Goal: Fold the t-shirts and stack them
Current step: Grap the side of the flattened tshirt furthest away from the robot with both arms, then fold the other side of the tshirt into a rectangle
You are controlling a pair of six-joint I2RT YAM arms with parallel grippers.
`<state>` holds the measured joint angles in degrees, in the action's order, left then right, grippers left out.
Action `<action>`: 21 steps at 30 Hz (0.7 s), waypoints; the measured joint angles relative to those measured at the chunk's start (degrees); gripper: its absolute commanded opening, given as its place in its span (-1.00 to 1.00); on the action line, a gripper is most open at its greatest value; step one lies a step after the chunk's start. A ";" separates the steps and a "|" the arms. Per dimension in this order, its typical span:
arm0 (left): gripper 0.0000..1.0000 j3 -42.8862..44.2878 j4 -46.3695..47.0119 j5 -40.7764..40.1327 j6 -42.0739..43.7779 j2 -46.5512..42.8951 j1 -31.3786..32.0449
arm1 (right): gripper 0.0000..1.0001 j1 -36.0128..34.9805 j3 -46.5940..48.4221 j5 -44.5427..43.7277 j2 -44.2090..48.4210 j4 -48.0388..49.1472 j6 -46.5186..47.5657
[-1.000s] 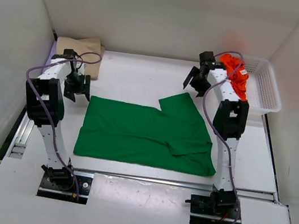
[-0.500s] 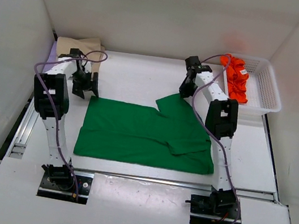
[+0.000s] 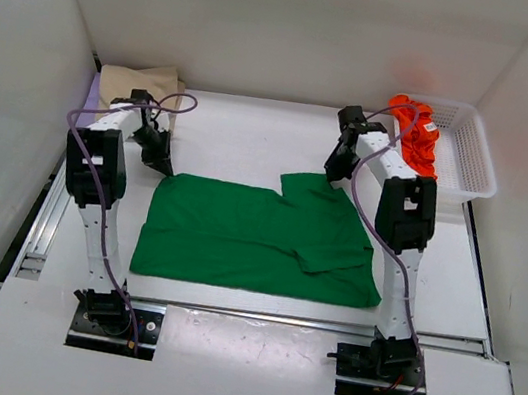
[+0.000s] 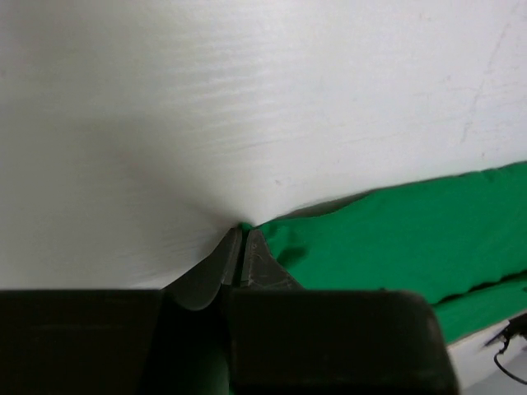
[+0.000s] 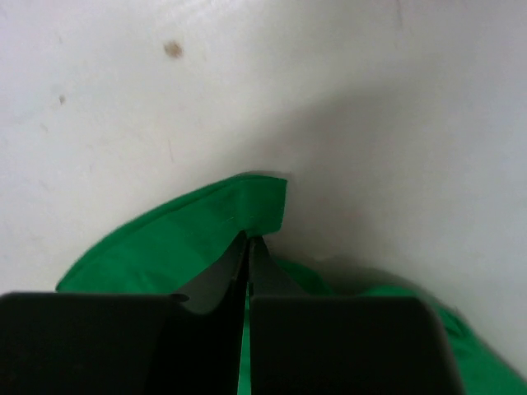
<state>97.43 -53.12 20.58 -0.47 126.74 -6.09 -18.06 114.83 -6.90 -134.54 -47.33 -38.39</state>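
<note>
Taking up most of the overhead view, the white table is being occupied at its middle by the bright green t-shirt. The shirt is lying flat, with one sleeve pointing toward the far right and a flap of cloth lying folded over its near right part. At the table's far right corner the white mesh basket is being overhung by the orange-red t-shirt, which is bunched up and draped over the basket's left rim. At the far left corner the beige t-shirt is lying folded, well apart from the green one.

The left gripper is being held low at the green t-shirt's far left corner. In the left wrist view its fingers are being pressed together, and the very tip of that corner is being pinched between them. The rest of the garment is stretching away to the right over the table.

The right gripper is being held low at the far end of the sleeve. In the right wrist view its fingers are likewise being pressed together. The sleeve's folded edge is being nipped at their tips, with green cloth lying on both sides of them and beneath them.
</note>
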 measured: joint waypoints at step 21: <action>-0.80 -24.20 4.48 -17.73 0.22 -29.24 6.23 | -1.00 2.21 -50.75 2.32 50.80 8.11 -0.50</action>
<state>73.23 -48.64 2.85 -0.25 97.49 0.14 -15.86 64.07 -4.58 -83.74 -39.22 -38.89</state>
